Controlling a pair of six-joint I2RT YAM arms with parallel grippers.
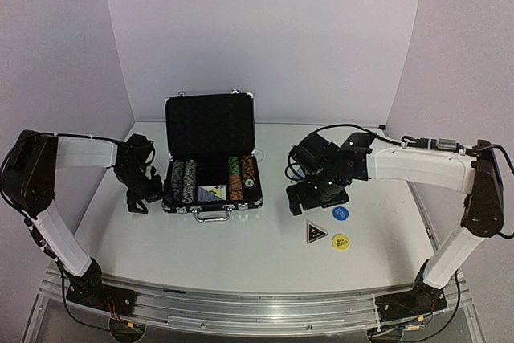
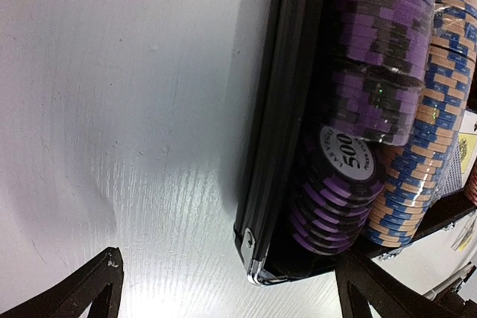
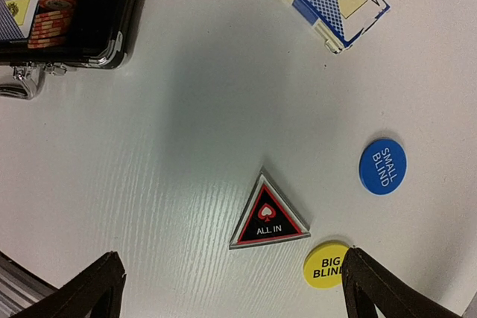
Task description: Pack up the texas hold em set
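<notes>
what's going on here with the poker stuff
Two robot arms are packing a poker set; nothing is held yet. The case lies open on the table with chips and one deck inside. A second deck, a blue button, a yellow button and a triangular marker lie loose to its right. The right end effector hovers open over them; the left end effector hangs open by the case's left edge.

White table (image 3: 186, 109) with faint wood-grain texture under the right pincer (image 3: 231, 273), glossy plastic triangular marker (image 3: 267, 214) ahead of it, shiny metal-trimmed case (image 2: 257, 184) beside left pincer (image 2: 227, 267)
</notes>
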